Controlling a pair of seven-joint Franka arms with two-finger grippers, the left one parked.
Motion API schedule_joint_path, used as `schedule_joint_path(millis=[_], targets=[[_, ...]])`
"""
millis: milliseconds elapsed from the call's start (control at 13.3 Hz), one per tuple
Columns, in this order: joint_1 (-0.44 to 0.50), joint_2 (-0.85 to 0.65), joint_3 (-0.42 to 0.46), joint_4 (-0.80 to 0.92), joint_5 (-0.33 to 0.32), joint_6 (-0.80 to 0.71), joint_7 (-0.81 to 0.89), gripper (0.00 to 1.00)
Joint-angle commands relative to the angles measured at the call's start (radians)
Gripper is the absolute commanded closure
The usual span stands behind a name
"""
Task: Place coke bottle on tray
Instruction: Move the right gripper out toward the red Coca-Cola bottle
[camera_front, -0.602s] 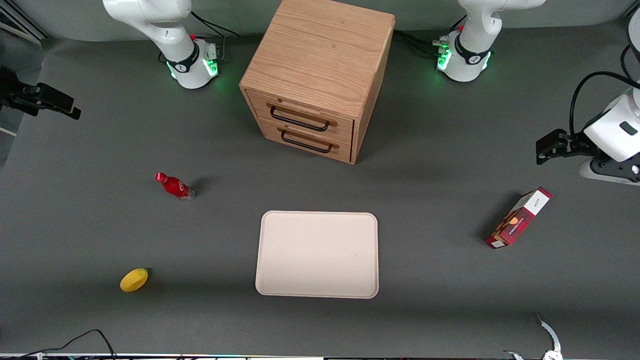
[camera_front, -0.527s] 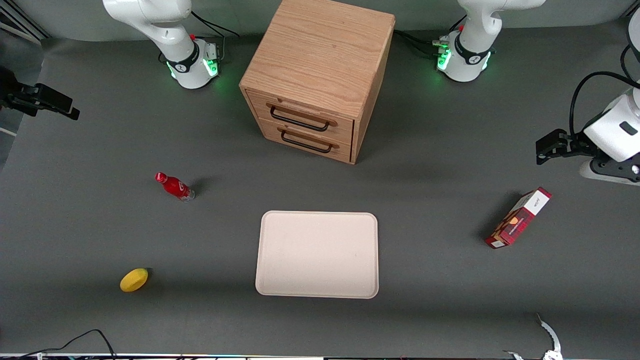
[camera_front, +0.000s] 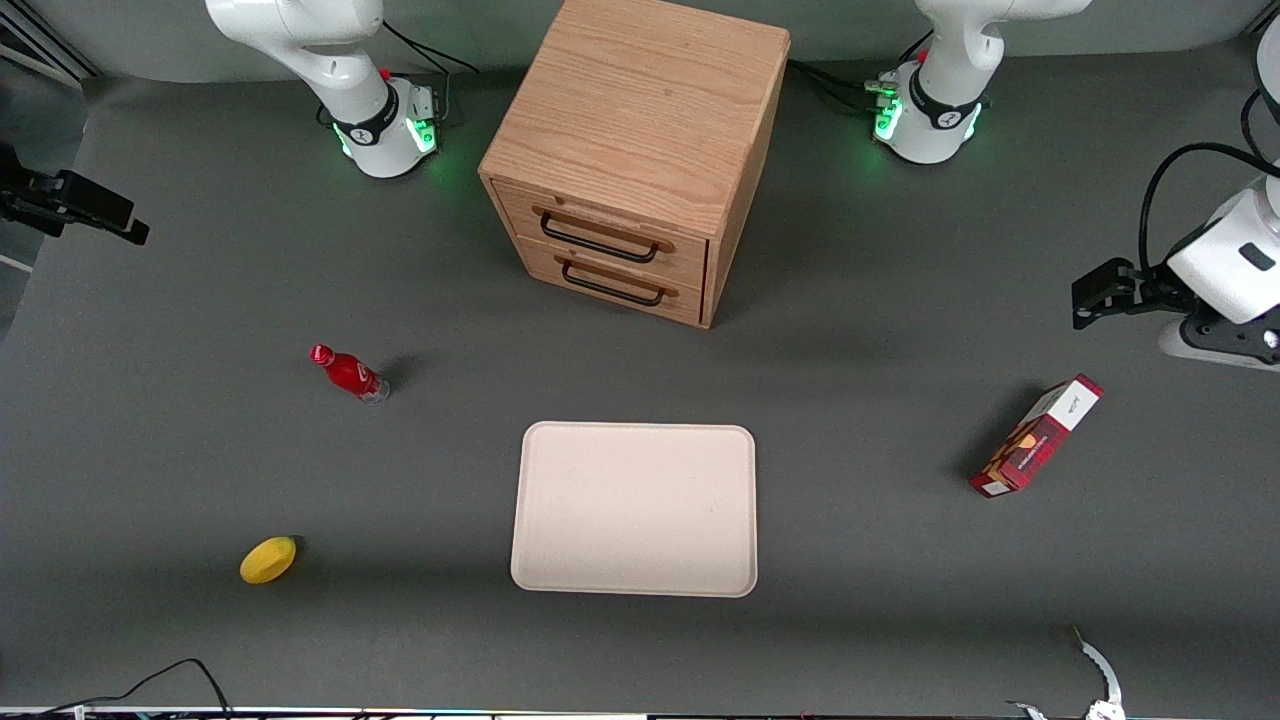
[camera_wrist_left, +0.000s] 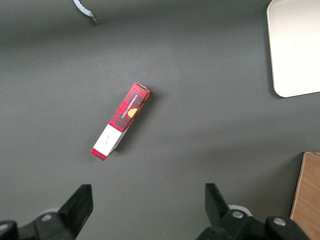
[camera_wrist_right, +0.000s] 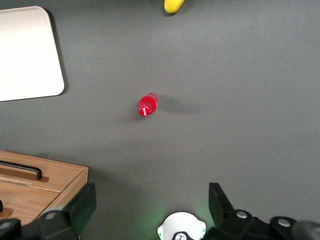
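— Where do your things lie on the desk (camera_front: 200, 300)?
— The tray (camera_front: 634, 510) sits bare; the coke bottle (camera_front: 349, 373) stands apart from it, toward the working arm's end.
— And your gripper (camera_wrist_right: 152, 210)?
— High above the bottle, fingers (camera_wrist_right: 80, 205) spread wide apart, touching nothing.

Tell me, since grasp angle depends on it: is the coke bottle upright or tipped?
Upright: coke bottle stands on its base, cap up. Gripper open, high above.
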Motion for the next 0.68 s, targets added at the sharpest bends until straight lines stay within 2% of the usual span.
schedule_joint_path(millis=[0, 75, 301, 602], targets=[[-0.002, 0.005, 0.004, -0.009, 0.017, 0.000, -0.017, 0.00], [-0.002, 0.004, 0.005, -0.062, 0.017, 0.031, -0.017, 0.00], [-0.003, -0.050, 0.005, -0.364, 0.017, 0.312, 0.002, 0.00], [0.003, -0.047, 0.011, -0.585, 0.020, 0.590, 0.048, 0.00]])
